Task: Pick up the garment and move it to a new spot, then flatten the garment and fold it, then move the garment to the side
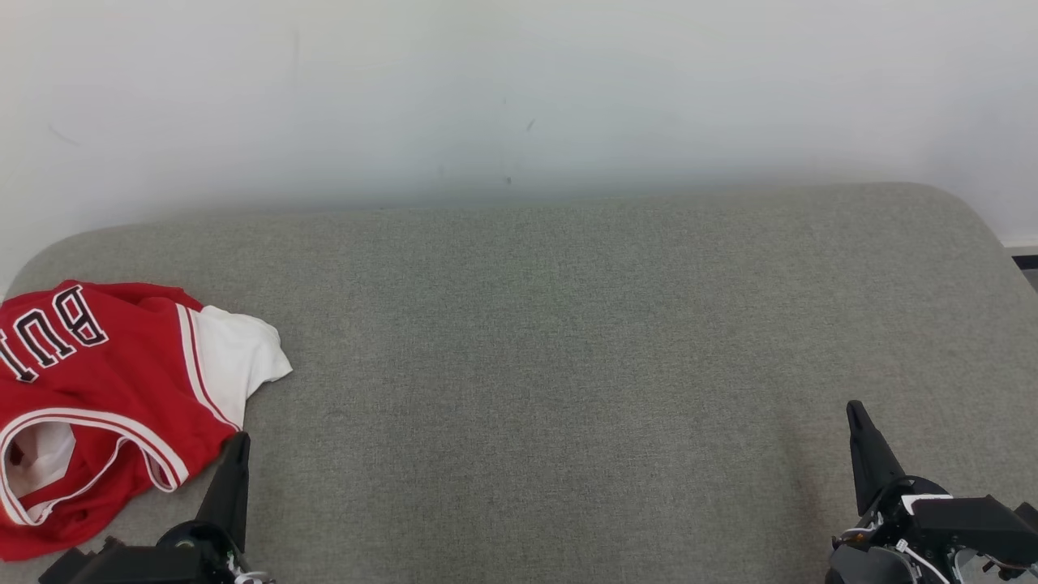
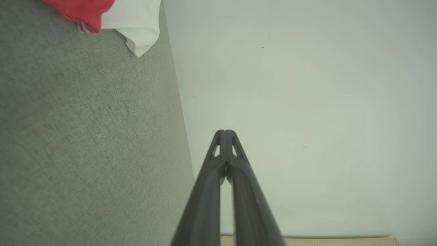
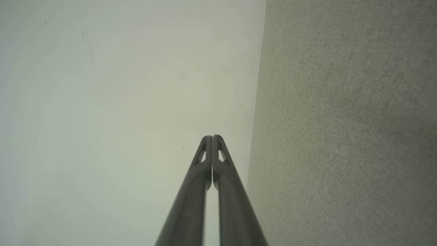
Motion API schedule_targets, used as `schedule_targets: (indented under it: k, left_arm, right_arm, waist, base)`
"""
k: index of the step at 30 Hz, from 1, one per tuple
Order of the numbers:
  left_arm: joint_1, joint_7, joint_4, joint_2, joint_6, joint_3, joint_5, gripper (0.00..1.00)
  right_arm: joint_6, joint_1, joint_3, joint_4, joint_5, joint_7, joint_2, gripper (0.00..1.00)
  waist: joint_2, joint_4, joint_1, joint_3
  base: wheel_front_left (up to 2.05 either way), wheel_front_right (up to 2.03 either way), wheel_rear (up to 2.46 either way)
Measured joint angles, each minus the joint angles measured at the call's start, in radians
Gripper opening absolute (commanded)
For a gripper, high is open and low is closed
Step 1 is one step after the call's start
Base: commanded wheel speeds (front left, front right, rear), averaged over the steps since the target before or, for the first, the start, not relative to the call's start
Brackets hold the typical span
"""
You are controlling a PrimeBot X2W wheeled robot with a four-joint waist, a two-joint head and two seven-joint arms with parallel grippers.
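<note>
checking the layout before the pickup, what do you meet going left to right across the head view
red jersey → left gripper → right gripper

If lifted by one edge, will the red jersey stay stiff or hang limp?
Probably limp: the red jersey lies crumpled in soft folds, so it should drape. It looks thin, hence likely light. Pushed on the grey fabric surface, it may bunch rather than slide.

At the head view's left edge, the garment [image 1: 105, 389] is red with white striped trim, black white-edged lettering and a white part, perhaps a sleeve. The cushion [image 1: 568, 365] is flecked grey-green weave; the wall [image 1: 519, 89] is off-white.
</note>
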Motion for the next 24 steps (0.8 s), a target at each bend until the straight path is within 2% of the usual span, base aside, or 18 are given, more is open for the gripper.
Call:
schedule_targets:
  k: [16, 17, 24]
  left_arm:
    - [0.000, 0.000, 0.000, 0.000, 0.000, 0.000, 0.000, 0.00]
    - [0.000, 0.000, 0.000, 0.000, 0.000, 0.000, 0.000, 1.00]
    - [0.040, -0.016, 0.037, -0.010, 0.003, -0.010, 0.000, 1.00]
  right_arm:
    - [0.000, 0.000, 0.000, 0.000, 0.000, 0.000, 0.000, 0.00]
    - [0.000, 0.000, 0.000, 0.000, 0.000, 0.000, 0.000, 1.00]
    - [-0.002, 0.035, 0.017, 0.040, -0.001, -0.015, 0.004, 1.00]
  waist:
    - [0.0000, 0.000, 0.0000, 0.000]
    - [0.0000, 0.000, 0.0000, 0.000]
    - [0.0000, -0.001, -0.0001, -0.004]
  base:
    - [0.00, 0.00, 0.00]
    - [0.00, 0.00, 0.00]
    - [0.00, 0.00, 0.00]
